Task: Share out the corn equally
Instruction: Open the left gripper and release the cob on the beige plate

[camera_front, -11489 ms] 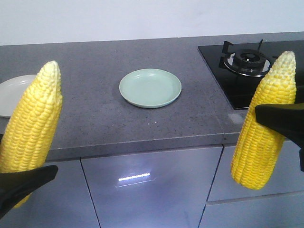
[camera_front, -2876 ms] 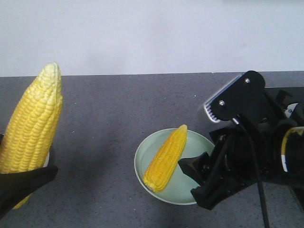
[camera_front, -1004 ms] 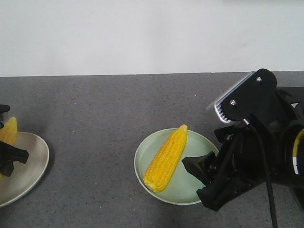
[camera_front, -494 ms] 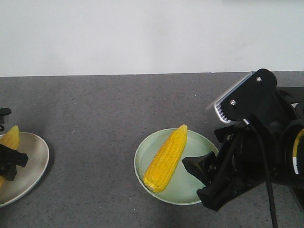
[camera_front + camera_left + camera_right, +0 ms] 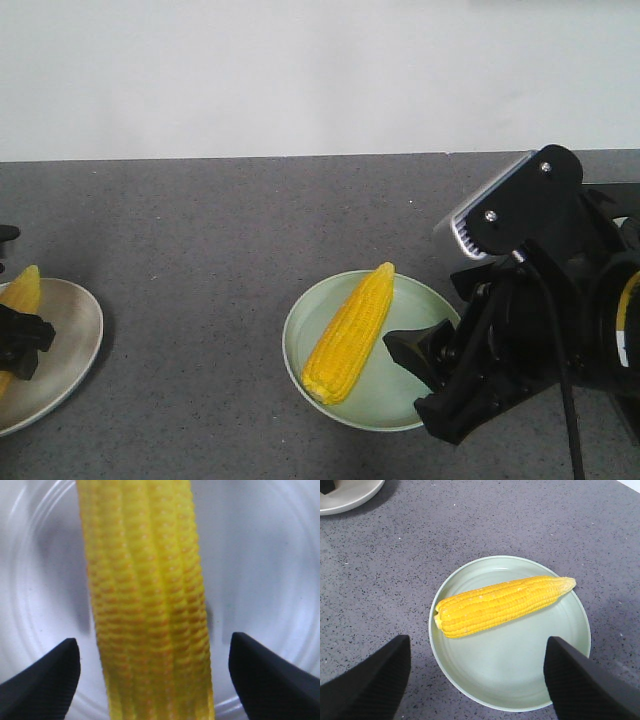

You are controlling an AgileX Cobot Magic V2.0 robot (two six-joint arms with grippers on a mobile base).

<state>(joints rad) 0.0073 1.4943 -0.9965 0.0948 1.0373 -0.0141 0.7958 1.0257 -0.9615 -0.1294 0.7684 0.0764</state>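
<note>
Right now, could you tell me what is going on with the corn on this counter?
One yellow corn cob lies on the pale green round plate; the right gripper hangs open above it. The left gripper, fingers spread, straddles a second yellow cob lying on the white plate. One cob per plate.

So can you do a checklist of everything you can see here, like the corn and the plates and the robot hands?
Surface: speckled dark grey stone counter.
Job's things: one yellow corn cob lying in the pale green round plate; a second yellow cob over the white round plate.
Clutter: nothing seen.
Hands: left hand open, black fingers either side of its cob, not touching it; right hand open above the green plate, empty.
Cables: black cable on the right arm.
Surroundings: plain white wall.
</note>
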